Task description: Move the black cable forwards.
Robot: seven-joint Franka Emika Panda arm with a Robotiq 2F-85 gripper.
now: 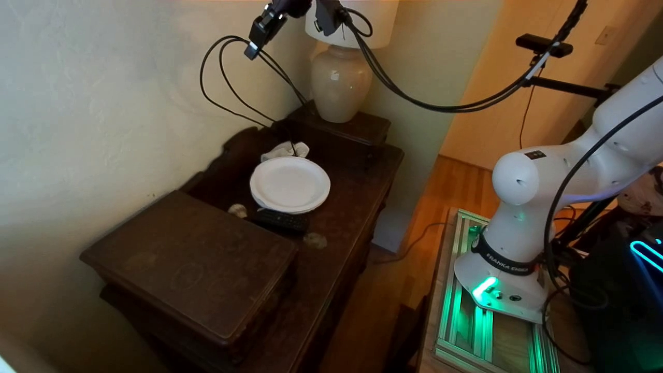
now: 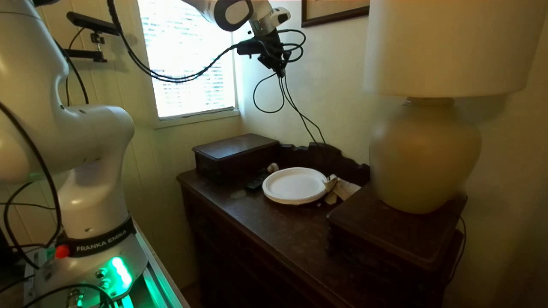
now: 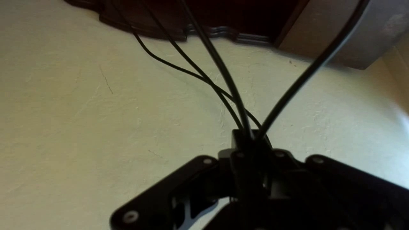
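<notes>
I have the hand (image 2: 280, 73) clamped on the black cable (image 3: 223, 68), with several strands gathered where the fingertips come together in my wrist view. It hangs in the air, well above the tabletop (image 2: 291, 222), in front of the pale wall (image 3: 96, 127). In both exterior views I see the cable bow out in loose loops from my grip and run down towards the back of the tabletop. One strand comes down at something crumpled and white (image 1: 285, 150), cloth or paper, I cannot tell which; where the cable's ends lie I cannot make out either. Just beside that, the white plate (image 1: 290, 184) lies flat, with a dark remote (image 1: 282, 220) at its rim and a small pale lump (image 1: 238, 210) near it. A raised box (image 1: 191, 264) stands at one end, and the lamp (image 2: 424, 167) rests on a similar block (image 2: 385, 231) at the opposite end.
</notes>
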